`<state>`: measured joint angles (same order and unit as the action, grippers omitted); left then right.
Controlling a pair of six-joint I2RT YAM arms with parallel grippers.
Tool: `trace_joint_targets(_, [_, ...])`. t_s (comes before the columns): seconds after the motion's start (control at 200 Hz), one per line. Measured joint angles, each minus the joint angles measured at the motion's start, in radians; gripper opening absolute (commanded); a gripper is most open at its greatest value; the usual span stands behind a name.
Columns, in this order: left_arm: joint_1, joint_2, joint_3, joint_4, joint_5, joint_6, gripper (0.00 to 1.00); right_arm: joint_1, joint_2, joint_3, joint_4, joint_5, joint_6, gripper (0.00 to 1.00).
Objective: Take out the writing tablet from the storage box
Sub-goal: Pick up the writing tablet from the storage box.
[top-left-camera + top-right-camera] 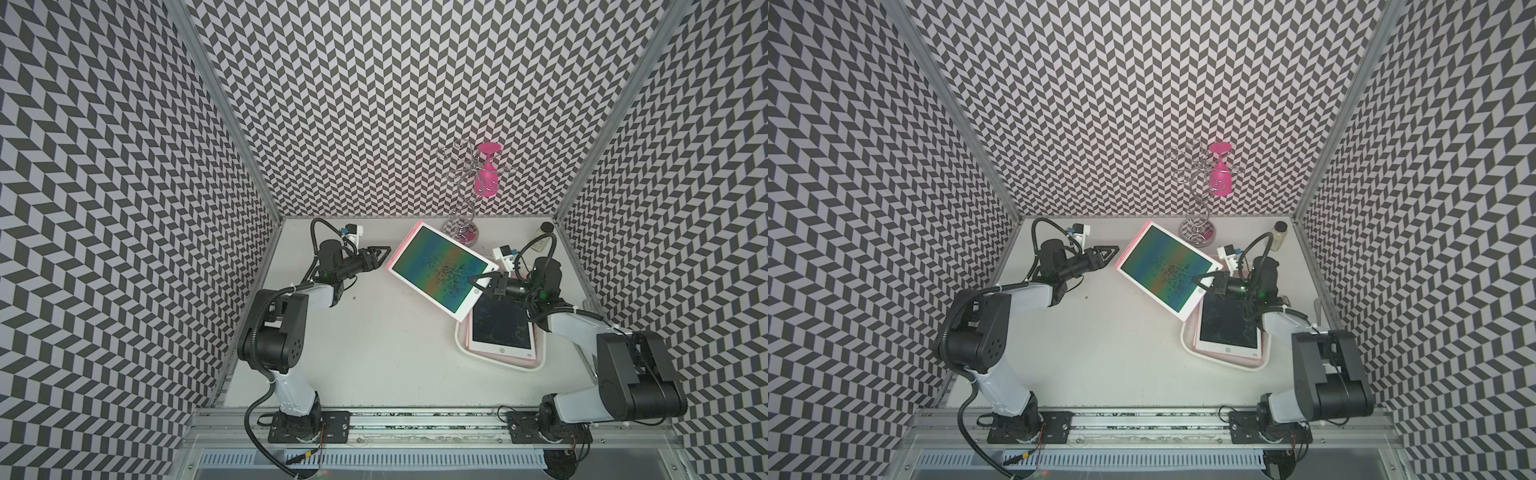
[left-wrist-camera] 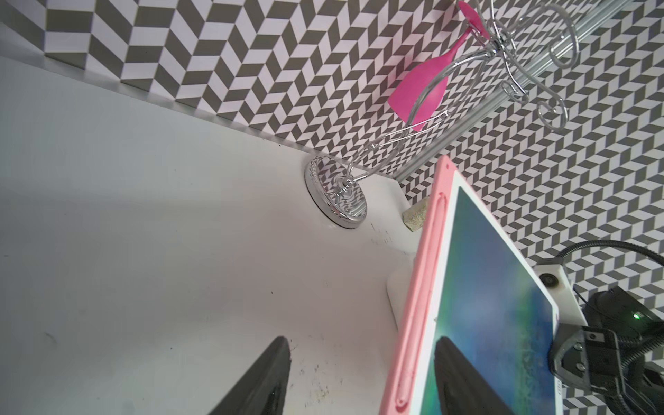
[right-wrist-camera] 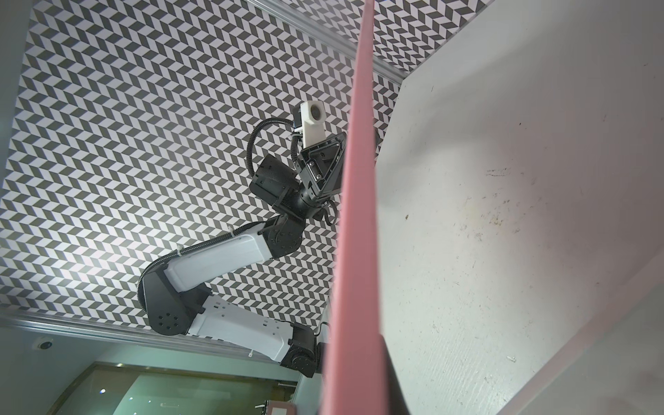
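Observation:
A writing tablet (image 1: 440,270) (image 1: 1167,268) with a white frame, pink back and dark rainbow screen hangs tilted above the table. My right gripper (image 1: 478,282) (image 1: 1202,280) is shut on its right corner; the right wrist view shows the tablet edge-on as a pink strip (image 3: 355,215). My left gripper (image 1: 384,252) (image 1: 1113,252) is open just left of the tablet. In the left wrist view the pink edge (image 2: 413,323) shows between the spread fingers (image 2: 266,377); contact cannot be told. The white storage box (image 1: 498,365) (image 1: 1225,363) lies below, holding another tablet (image 1: 498,328).
A chrome wire rack (image 1: 463,232) (image 2: 336,197) with a pink glass (image 1: 486,174) hanging on it stands at the back, just behind the lifted tablet. A small jar (image 1: 544,241) (image 1: 1279,237) sits in the back right corner. Patterned walls enclose three sides.

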<state>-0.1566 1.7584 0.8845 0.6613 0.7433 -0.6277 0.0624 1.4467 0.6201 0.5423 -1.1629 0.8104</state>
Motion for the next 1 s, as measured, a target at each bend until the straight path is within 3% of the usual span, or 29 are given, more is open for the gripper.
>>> trace_joint_targets(0.31, [0.0,0.021,0.029,-0.006,0.091,0.017,0.68,0.031,0.021,0.009,-0.01,-0.005,-0.006,0.01])
trace_joint_targets(0.35, [0.0,0.032,0.043,-0.007,0.097,0.022,0.78,0.037,0.024,0.014,-0.013,-0.005,-0.006,0.0])
trace_joint_targets(0.396, [0.0,0.044,0.058,-0.013,0.105,0.031,0.8,0.045,0.027,0.021,-0.015,-0.005,-0.006,0.01])
trace_joint_targets(0.821, [0.0,0.098,0.09,-0.026,0.187,0.035,0.7,0.09,0.087,0.069,-0.015,-0.016,0.002,0.0])
trace_joint_targets(1.001, [0.0,0.099,0.09,0.005,0.248,0.01,0.55,0.092,0.122,0.104,-0.011,-0.029,0.011,0.0])
